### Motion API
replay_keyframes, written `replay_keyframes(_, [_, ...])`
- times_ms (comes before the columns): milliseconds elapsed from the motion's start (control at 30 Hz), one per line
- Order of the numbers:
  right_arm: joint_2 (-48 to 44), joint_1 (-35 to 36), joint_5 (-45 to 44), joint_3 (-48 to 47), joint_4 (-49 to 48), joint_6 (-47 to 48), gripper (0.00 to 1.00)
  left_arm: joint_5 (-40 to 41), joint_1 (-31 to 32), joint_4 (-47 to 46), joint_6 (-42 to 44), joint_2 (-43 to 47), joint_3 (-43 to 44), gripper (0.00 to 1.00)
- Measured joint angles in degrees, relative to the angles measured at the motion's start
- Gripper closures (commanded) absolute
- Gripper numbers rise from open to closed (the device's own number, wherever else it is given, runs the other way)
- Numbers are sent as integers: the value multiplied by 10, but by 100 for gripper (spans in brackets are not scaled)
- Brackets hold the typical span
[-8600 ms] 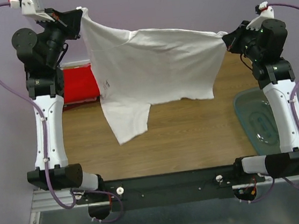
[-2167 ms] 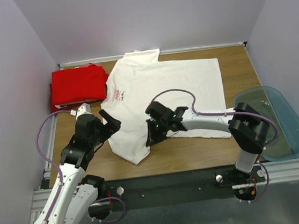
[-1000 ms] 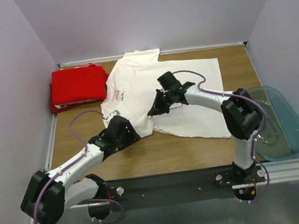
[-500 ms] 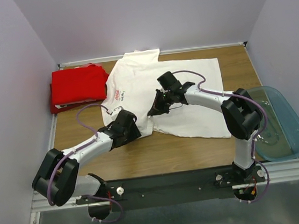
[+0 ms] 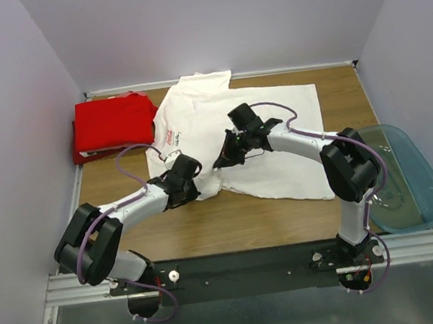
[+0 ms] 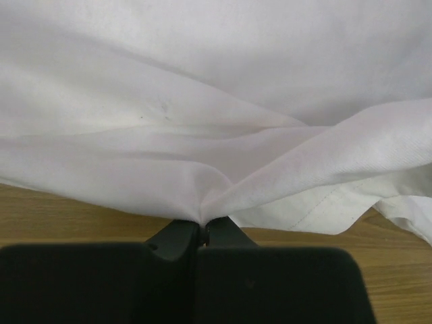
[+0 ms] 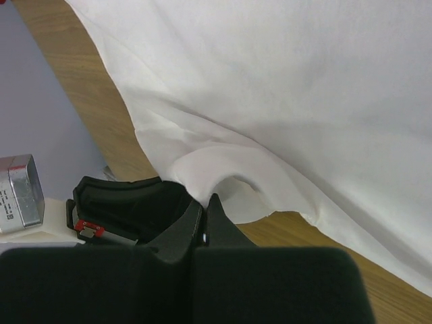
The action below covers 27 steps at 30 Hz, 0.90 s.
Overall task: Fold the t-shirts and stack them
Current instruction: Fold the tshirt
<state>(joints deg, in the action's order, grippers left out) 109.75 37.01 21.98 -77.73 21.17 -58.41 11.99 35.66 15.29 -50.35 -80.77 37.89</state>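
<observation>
No text reads clearly; the small red logo (image 5: 168,136) on the white t-shirt (image 5: 274,116) is too small.

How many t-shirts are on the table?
2: a folded red t-shirt at the far left, a white t-shirt spread at centre. The red pile may hide another.

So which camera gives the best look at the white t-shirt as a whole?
The top external view: the white t-shirt lies spread out, its outline and chest logo visible. The left wrist view shows only a fold pinched in the left tool; the right wrist view shows only an edge at the right tool.
</observation>
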Motion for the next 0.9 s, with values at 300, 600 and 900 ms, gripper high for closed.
replay_keyframes(300, [-30,0,9,23,0,2,100,-26,0,128,38,85,90,100])
replay_keyframes(600, [-37,0,10,29,1,2,99,-84,-36,174,100,50,95,99])
replay_keyframes(900, [-33,-6,8,29,5,10,99,-83,-92,189,207,-157,251,70])
